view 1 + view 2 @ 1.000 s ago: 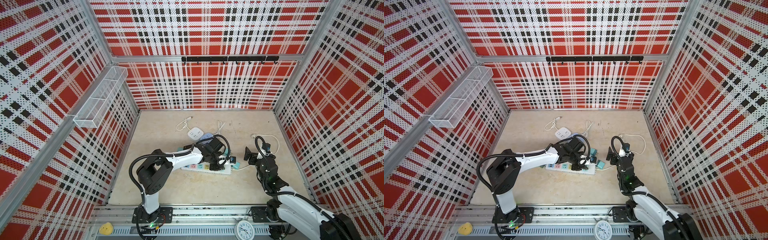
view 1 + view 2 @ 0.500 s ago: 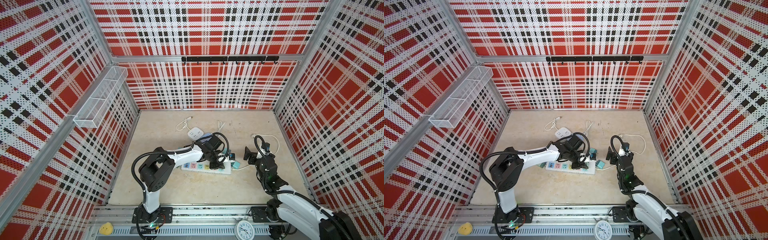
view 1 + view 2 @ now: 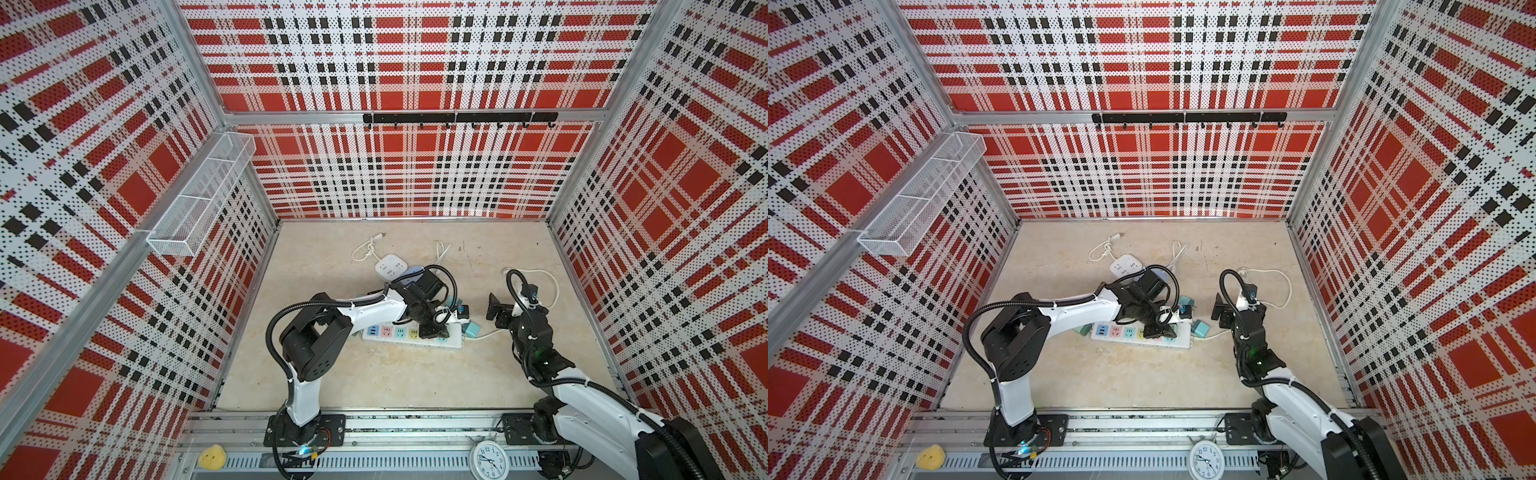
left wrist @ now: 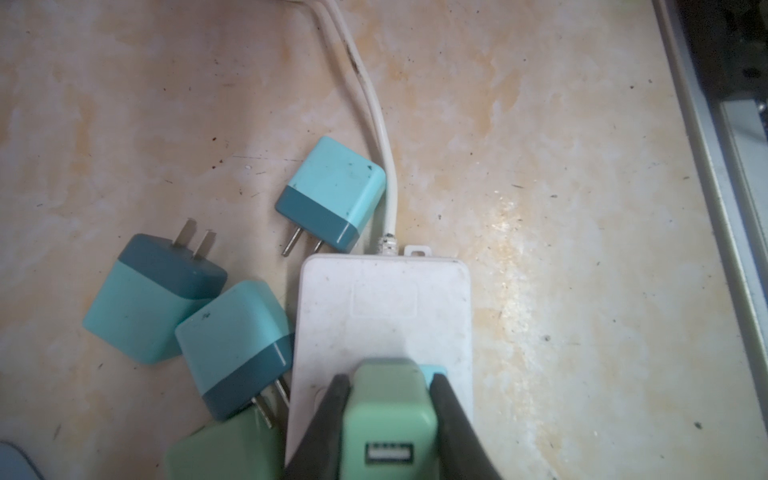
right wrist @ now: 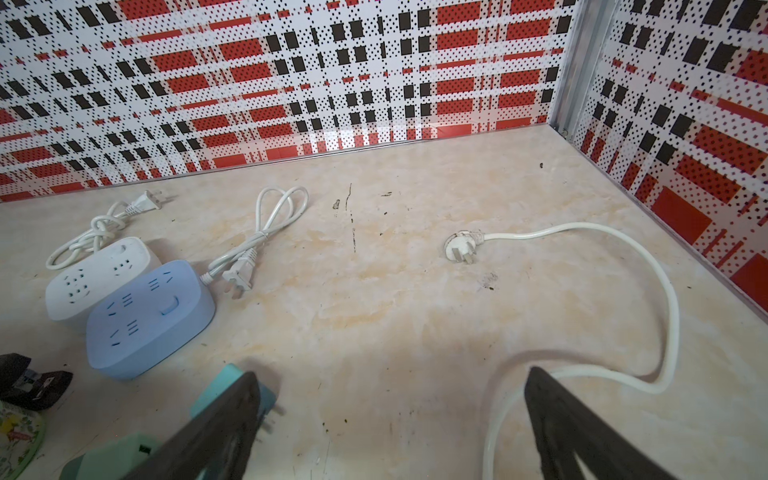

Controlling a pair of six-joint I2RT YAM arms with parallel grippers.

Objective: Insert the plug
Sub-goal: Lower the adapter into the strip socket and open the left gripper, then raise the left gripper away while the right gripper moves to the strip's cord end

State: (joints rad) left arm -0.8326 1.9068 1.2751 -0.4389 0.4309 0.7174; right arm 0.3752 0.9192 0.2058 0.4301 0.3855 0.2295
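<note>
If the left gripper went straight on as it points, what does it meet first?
The white power strip, likely: the left gripper, shut on a green charger, points down at its face. Whether the prongs touch it is hidden.

Mint-green plug [image 4: 388, 419], white strip [image 4: 386, 307], red-plaid walls [image 3: 395, 62]

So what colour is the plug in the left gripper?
The plug is pale mint green, best seen in the left wrist view.

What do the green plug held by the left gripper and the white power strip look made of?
Green plug: probably moulded plastic, matte; even colour, soft rounded edges, no glare.
White power strip: probably hard plastic, smooth satin finish; a moulded recess line, with grey scuffs and dirt specks.
</note>
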